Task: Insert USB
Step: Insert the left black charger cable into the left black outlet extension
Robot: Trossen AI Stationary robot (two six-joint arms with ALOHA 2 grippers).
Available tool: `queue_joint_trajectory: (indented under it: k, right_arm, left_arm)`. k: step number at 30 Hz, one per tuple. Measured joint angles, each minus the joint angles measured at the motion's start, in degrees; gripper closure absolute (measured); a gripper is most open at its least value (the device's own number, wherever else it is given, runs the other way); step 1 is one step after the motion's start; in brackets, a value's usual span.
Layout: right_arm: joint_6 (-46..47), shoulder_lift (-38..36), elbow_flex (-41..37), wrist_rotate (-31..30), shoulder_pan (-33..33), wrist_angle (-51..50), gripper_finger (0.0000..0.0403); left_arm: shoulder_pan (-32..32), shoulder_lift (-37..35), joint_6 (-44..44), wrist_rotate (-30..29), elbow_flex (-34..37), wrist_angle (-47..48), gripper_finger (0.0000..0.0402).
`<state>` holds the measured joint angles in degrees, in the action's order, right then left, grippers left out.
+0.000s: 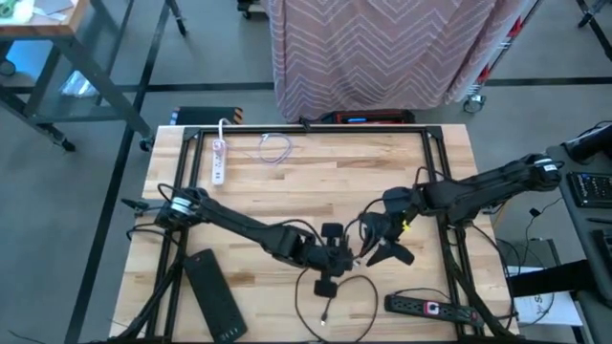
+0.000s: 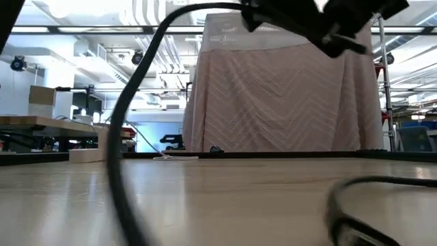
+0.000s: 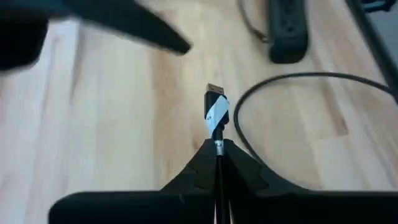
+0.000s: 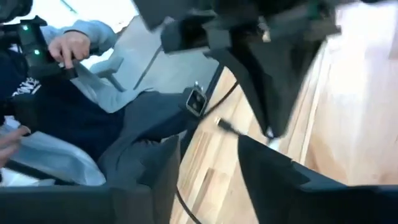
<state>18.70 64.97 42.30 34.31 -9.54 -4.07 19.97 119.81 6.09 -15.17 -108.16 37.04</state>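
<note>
Pale butcher-block wood makes up the surface [image 1: 287,191], framed by black rails, with a pink chevron-patterned cloth [image 1: 382,48] hanging over something beyond its far edge. Near the front middle, the left tool [image 3: 217,144] is clenched on a thin black cable just behind its plug, so the black USB plug with a white label and a metal tip [image 3: 216,111] sticks out ahead of the fingers, held above the wood and pointing forward. The rest of that black cable [image 1: 330,291] loops loosely on the surface toward the front edge. The right tool [image 1: 387,250] sits just beside the left one, slightly to its right; its fingers look spread apart with nothing between them, judging from the high view and its own wrist camera. A dark power strip with a red switch [image 1: 430,307] lies at the front right, near both tools, and it shows in the left wrist camera as the dark block ahead of the plug. A white power strip [image 1: 218,161] rests at the far left and a flat black rectangular bar [image 1: 215,296] at the front left. In the right wrist camera a seated person in a grey sleeve [image 4: 93,34] shows beyond the surface. As for progress, the plug seems picked up and oriented, but it is well apart from any socket, so alignment and insertion remain.
</note>
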Motion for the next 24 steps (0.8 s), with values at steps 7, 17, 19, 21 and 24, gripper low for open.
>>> queue_joint_trajectory:
  k: [7, 17, 19, 21, 24]
  right_arm:
    - [-6.96, -1.73, 2.31, -10.7, -2.08, -1.63, 0.0214]
    - [-8.83, -0.93, 2.28, -20.91, -4.91, -1.3, 0.0212]
    - [-8.83, 0.16, 2.23, -22.77, -5.24, -0.35, 0.0212]
    - [-8.1, 0.81, 2.24, -24.69, -5.68, -0.28, 0.0211]
    - [-6.76, 2.29, 2.23, -25.98, -6.26, 2.29, 0.0211]
  left_arm:
    - [2.18, -3.5, 12.24, 0.3, 0.0, 12.53, 0.0401]
    - [8.73, -13.59, 44.39, 13.42, -0.02, 33.13, 0.0402]
    - [10.85, -14.35, 51.44, 18.5, -0.02, 35.88, 0.0402]
    - [13.01, -14.67, 57.88, 23.99, -0.02, 37.75, 0.0401]
    - [16.45, -14.86, 67.49, 32.09, -0.02, 40.63, 0.0401]
